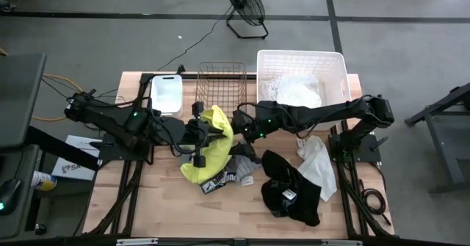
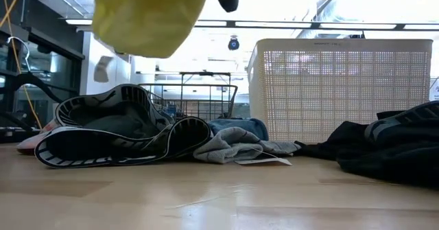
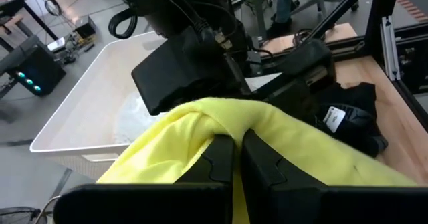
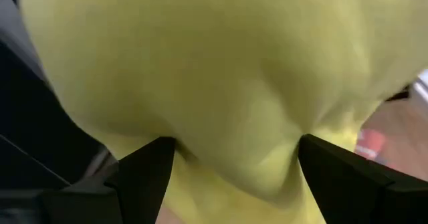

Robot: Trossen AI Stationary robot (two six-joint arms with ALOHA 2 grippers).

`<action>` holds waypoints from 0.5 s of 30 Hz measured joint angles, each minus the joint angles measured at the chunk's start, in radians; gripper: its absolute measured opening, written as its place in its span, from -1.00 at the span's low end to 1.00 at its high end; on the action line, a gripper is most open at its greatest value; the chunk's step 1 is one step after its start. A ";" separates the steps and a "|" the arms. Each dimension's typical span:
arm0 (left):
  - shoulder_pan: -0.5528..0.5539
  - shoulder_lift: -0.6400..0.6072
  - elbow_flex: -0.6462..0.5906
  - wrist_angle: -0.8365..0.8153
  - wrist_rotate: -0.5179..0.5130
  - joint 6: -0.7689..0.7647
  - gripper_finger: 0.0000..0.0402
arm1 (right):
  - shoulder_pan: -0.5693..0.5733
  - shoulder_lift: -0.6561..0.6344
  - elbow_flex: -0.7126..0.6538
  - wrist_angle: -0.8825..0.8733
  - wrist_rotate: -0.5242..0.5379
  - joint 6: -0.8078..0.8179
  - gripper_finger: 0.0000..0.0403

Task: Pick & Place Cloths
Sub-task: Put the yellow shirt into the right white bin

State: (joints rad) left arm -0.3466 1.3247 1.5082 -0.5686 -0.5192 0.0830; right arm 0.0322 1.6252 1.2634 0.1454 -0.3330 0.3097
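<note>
A: Where is the neon-yellow cloth (image 1: 209, 147)?

B: Lifted clear of the counter (image 1: 154, 202), just in front of the copper wire basket (image 1: 221, 81). In the low view it hangs high above the wood.

A: What has hold of it?

B: The left claw (image 3: 237, 158). Its two dark fingers (image 3: 215, 158) are pinched nearly together on a fold of the yellow fabric.

A: And the right claw (image 4: 231, 158)?

B: It is right at the cloth too, on the side toward the white laundry tub (image 1: 302, 73). Its fingers stand wide apart with yellow fabric bulging between them; I cannot tell whether they grip it.

A: The other cloths?

B: A black piece with white print (image 1: 224, 178) lies on the counter under the yellow one, in front of the basket. A grey-blue piece (image 2: 236, 139) lies beside it. A black cloth (image 1: 290, 191) lies farther along, in front of the tub, and a white cloth (image 1: 317, 165) touches its far edge. More white fabric (image 1: 301, 92) sits inside the tub.

A: Anything else near the basket?

B: A small white tray (image 1: 167, 93) just beside it, on the side away from the tub.
</note>
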 joint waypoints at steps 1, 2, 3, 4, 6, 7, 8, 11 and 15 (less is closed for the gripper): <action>0.000 0.000 0.000 0.000 0.000 0.000 -0.98 | 0.000 0.000 0.000 0.010 -0.012 0.011 0.53; 0.000 0.000 0.000 0.000 0.000 0.000 -0.98 | 0.000 0.000 0.000 0.021 -0.025 0.027 0.53; 0.000 0.000 0.000 0.002 0.000 0.000 -0.98 | 0.000 0.000 0.000 0.031 -0.035 0.036 0.53; 0.000 0.000 0.000 0.002 0.000 0.000 -0.98 | 0.000 0.000 0.000 0.038 -0.041 0.047 0.53; 0.000 0.000 0.000 0.002 0.000 -0.001 -0.98 | 0.000 0.000 0.000 0.052 -0.044 0.061 0.50; 0.000 0.000 0.000 0.002 0.000 0.000 -0.98 | 0.000 0.000 -0.001 0.059 -0.045 0.064 0.47; 0.000 0.000 0.000 0.002 0.000 -0.001 -0.98 | 0.000 0.000 -0.001 0.063 -0.049 0.064 0.43; 0.000 0.000 0.000 0.001 0.000 -0.001 -0.98 | 0.000 0.000 -0.001 0.069 -0.067 0.065 0.24; 0.000 0.000 0.000 0.001 0.001 -0.001 -0.98 | 0.000 0.000 -0.001 0.069 -0.097 0.065 -0.10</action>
State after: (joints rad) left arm -0.3466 1.3247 1.5082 -0.5677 -0.5186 0.0818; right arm 0.0322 1.6253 1.2625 0.2143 -0.4297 0.3751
